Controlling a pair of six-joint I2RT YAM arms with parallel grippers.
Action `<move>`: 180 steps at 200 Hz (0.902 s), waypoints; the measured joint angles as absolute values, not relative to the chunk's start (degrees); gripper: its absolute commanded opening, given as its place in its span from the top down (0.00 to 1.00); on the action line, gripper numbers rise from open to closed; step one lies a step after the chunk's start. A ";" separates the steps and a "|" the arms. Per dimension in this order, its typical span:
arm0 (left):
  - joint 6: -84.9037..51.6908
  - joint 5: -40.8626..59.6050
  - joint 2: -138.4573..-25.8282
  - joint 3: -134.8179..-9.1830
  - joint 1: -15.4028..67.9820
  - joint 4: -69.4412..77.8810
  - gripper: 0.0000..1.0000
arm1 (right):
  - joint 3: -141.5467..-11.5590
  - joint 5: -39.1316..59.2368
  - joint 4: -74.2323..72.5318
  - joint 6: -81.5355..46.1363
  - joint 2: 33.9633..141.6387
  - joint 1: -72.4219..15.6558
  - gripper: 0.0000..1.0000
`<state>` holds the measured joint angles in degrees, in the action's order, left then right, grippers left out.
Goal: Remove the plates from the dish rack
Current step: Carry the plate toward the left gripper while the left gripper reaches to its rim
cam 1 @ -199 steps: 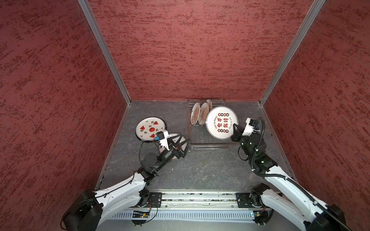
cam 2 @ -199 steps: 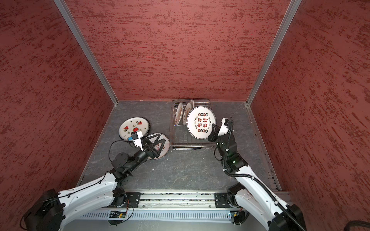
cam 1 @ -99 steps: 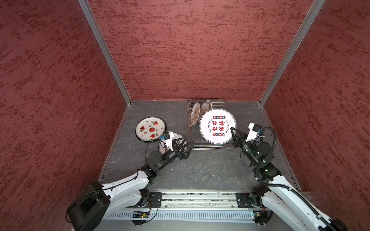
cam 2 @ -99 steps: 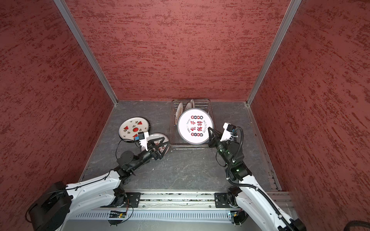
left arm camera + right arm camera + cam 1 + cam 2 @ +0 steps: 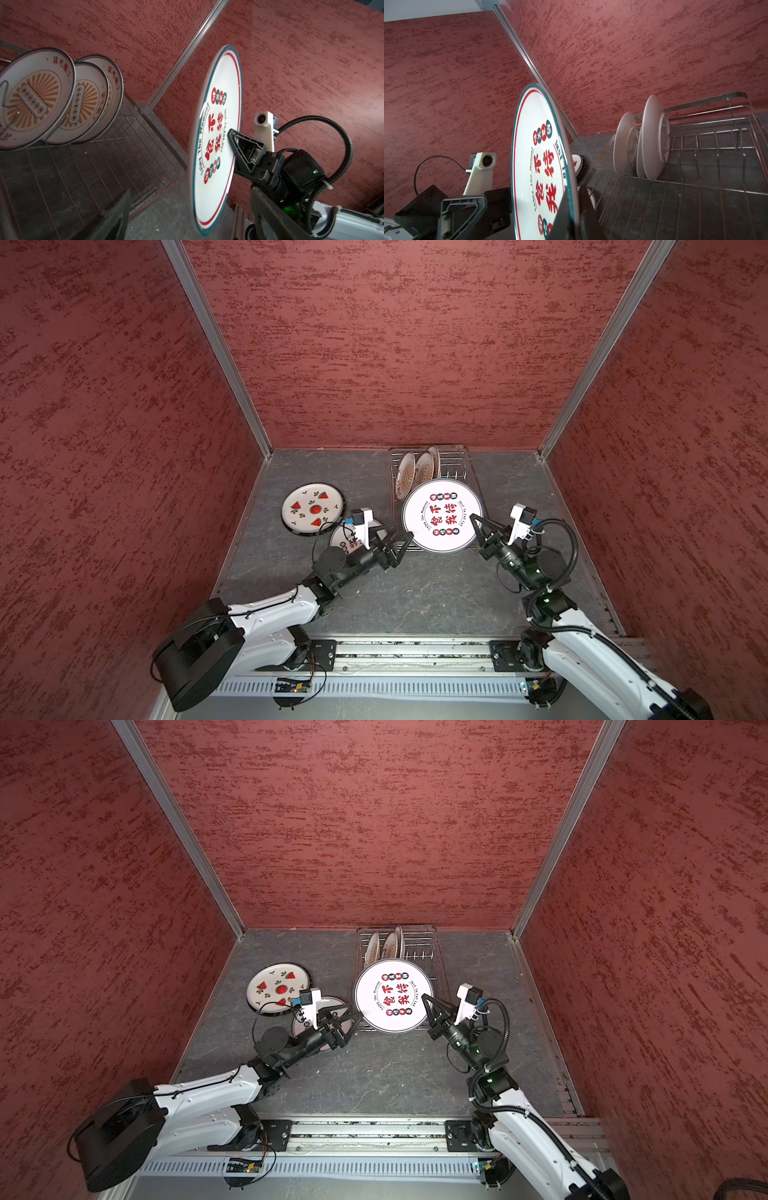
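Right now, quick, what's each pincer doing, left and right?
Left pincer: open, holding nothing, close to the edge of the large character plate.
Right pincer: shut on the large character plate's rim.

Mottled red walls [image 5: 395,344] on three sides, silver corner strips [image 5: 216,348], dark grey marbled tabletop [image 5: 436,597]

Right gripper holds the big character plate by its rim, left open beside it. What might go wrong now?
The right gripper pinches the large plate at one rim spot; it might pivot or slip. The open left gripper is near the opposite rim; a misjudged closing might knock the plate down onto the small plate or the dish rack.
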<state>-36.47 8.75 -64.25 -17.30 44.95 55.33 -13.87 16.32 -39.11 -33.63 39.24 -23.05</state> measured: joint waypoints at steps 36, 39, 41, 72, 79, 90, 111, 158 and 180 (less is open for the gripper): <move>-37.41 8.71 -64.79 -18.50 45.08 54.89 0.38 | -12.88 18.76 -43.66 -33.63 40.99 -23.03 1.00; -37.21 8.71 -64.86 -18.68 45.10 54.87 0.39 | -12.84 18.92 -43.79 -33.63 41.12 -23.03 1.00; -37.26 8.71 -64.93 -18.79 45.12 54.89 0.40 | -12.78 19.00 -43.92 -33.63 41.21 -23.03 1.00; -37.67 8.69 -65.95 -19.70 45.36 54.85 0.56 | -11.84 19.77 -45.23 -33.58 41.69 -23.03 1.00; -37.67 8.71 -66.08 -19.73 45.43 54.81 0.60 | -11.79 19.84 -45.39 -33.52 41.69 -23.03 1.00; -38.06 8.71 -66.13 -19.73 45.45 54.70 0.65 | -11.77 19.84 -45.60 -33.36 41.63 -23.03 1.00; -38.11 8.80 -66.13 -20.05 45.56 54.19 0.75 | -11.77 19.84 -45.65 -32.75 41.34 -23.03 1.00; -36.49 9.39 -66.04 -21.89 45.58 51.51 0.92 | -11.77 19.75 -45.65 -32.32 41.82 -23.03 1.00; -35.51 8.71 -66.04 -21.89 45.47 49.19 0.98 | -11.77 19.73 -45.60 -32.29 42.76 -23.03 1.00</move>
